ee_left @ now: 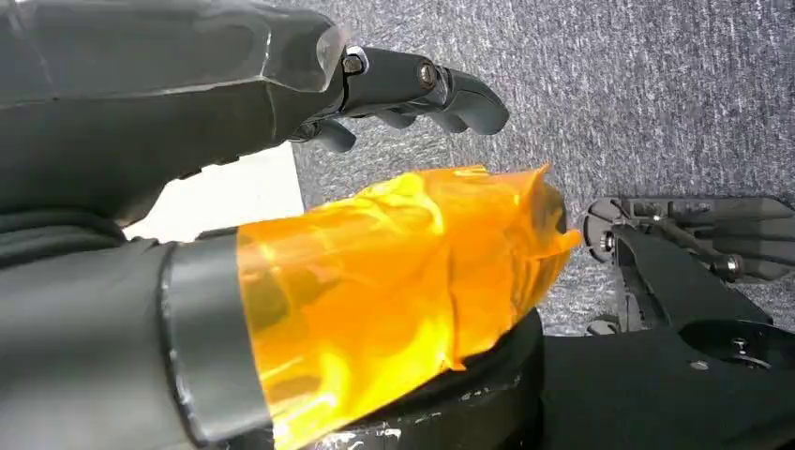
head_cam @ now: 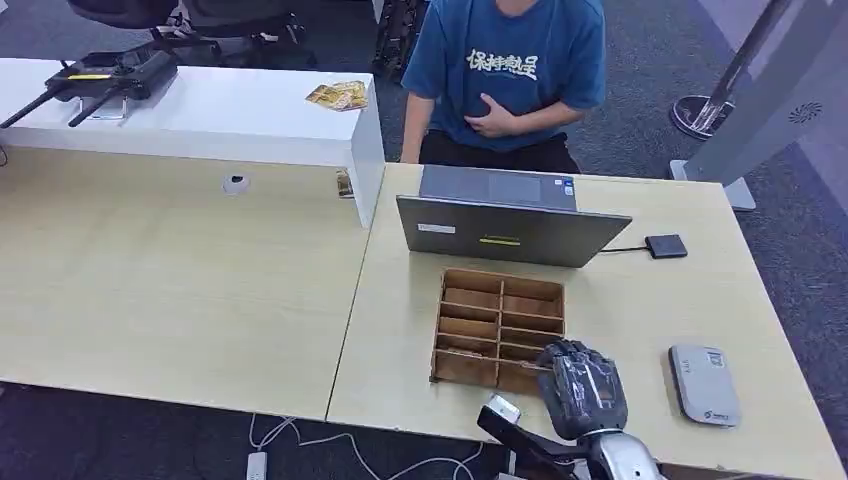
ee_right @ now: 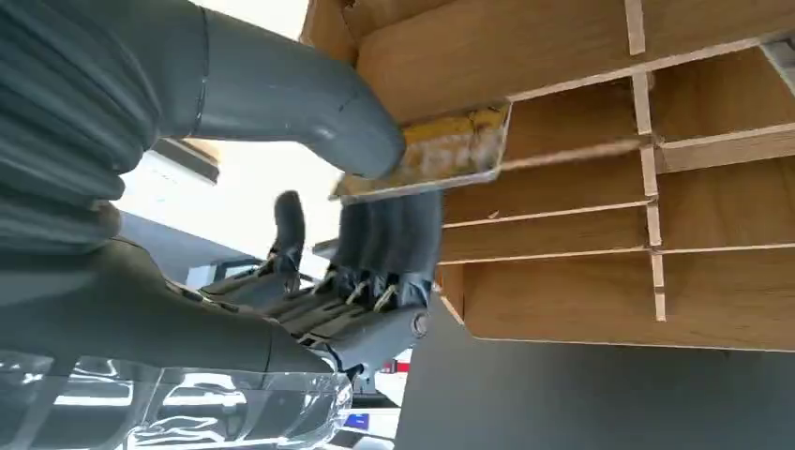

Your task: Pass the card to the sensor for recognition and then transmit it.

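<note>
Plywood is our landmark here: the slotted wooden organizer [head_cam: 498,327] sits on the pale desk [head_cam: 620,330] just in front of the grey laptop [head_cam: 512,228], and we place everything else by it. Our right hand [head_cam: 583,386] hangs over the organizer's near right corner, and in the right wrist view we see its thumb and fingers [ee_right: 384,234] pinching a yellowish card [ee_right: 441,150] by one edge, the card lying right against the organizer's dividers, seemingly just at the mouth of a slot. So the card is grasped but, as we judge it, hardly clear of the organizer; we cannot tell whether it is fully free of the compartment. The white reader [head_cam: 704,383], which we take to be the sensor, lies on the desk to the right of the organizer, near but apart, with nothing on it. A small black box [head_cam: 666,245] on a cable sits beyond it, beside the laptop. A person in a blue shirt [head_cam: 505,70] stands behind the laptop, on the organizer's far side, with one hand on the stomach. Our left hand [ee_left: 281,103] hangs over grey carpet away from the organizer; its fingers curl loosely around nothing we can see. By our reckoning only the pick-up is under way: lifting out, presenting the card to the reader and handing it on are all left.
</note>
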Motion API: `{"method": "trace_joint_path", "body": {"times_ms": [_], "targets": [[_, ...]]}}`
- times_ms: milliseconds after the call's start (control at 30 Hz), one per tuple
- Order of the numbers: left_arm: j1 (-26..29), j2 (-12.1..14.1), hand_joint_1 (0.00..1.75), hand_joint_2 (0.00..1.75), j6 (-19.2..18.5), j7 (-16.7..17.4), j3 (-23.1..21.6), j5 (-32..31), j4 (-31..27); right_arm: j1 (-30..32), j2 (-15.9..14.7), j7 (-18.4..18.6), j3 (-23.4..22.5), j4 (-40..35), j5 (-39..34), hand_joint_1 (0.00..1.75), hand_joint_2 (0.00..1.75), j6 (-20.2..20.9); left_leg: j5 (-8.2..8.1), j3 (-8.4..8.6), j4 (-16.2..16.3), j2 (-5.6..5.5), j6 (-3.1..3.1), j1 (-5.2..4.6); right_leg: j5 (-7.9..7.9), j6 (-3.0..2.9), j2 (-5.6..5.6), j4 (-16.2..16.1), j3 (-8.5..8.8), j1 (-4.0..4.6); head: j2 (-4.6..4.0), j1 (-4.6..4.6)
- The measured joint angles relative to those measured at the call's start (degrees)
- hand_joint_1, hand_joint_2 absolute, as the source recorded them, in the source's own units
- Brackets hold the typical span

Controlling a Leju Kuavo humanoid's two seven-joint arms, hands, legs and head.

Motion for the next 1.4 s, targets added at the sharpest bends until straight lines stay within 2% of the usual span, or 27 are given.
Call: {"method": "trace_joint_path", "body": {"times_ms": [367, 467, 600, 667, 1033, 1400], "targets": [[0.0, 0.0, 0.0, 0.0, 0.0, 0.0, 0.0, 0.0, 0.0, 0.0, 0.0, -0.2, 0.0, 0.0, -0.4, 1.19, 1.75, 0.3, 0.0, 0.0, 0.0, 0.0, 0.0, 0.0, 0.0, 0.0, 0.0, 0.0, 0.0, 0.0, 0.0, 0.0], [0.0, 0.0, 0.0, 0.0, 0.0, 0.0, 0.0, 0.0, 0.0, 0.0, 0.0, -0.3, 0.0, 0.0, -0.6, 1.29, 1.75, 0.3, 0.0, 0.0, 0.0, 0.0, 0.0, 0.0, 0.0, 0.0, 0.0, 0.0, 0.0, 0.0, 0.0, 0.0], [0.0, 0.0, 0.0, 0.0, 0.0, -0.1, 0.1, 0.0, 0.0, 0.0, 0.0, -0.8, 0.0, 0.0, -1.1, 1.68, 1.75, -1.1, 0.0, 0.0, 0.0, 0.0, 0.0, 0.0, 0.0, 0.0, 0.0, 0.0, 0.0, 0.0, 0.0, 0.0], [0.0, 0.0, 0.0, 0.0, 0.0, -0.2, 0.1, 0.0, 0.0, 0.1, 0.0, -1.1, 0.0, 0.0, -1.2, 1.75, 1.75, -2.3, 0.0, 0.0, 0.0, 0.0, 0.0, 0.0, 0.0, 0.0, 0.0, 0.0, 0.0, 0.0, 0.0, 0.0], [0.0, 0.0, 0.0, 0.0, 0.1, -0.9, 0.5, 0.0, 0.0, 2.5, 1.1, -3.3, -1.3, -2.5, -1.3, 1.75, 1.75, -10.6, 0.0, 0.0, 0.0, 0.0, 0.0, 0.0, 0.0, 0.0, 0.0, 0.0, 0.0, 0.0, 0.0, 0.0], [0.0, 0.0, 0.0, 0.0, 0.1, -1.2, 0.6, -0.2, 0.0, 6.4, 3.8, -7.9, -4.3, -6.1, -0.7, 1.75, 1.75, -20.3, 0.0, 0.0, 0.0, 0.0, 0.0, 0.0, 0.0, 0.0, 0.0, 0.0, 0.0, 0.0, 0.0, 0.0]]}}
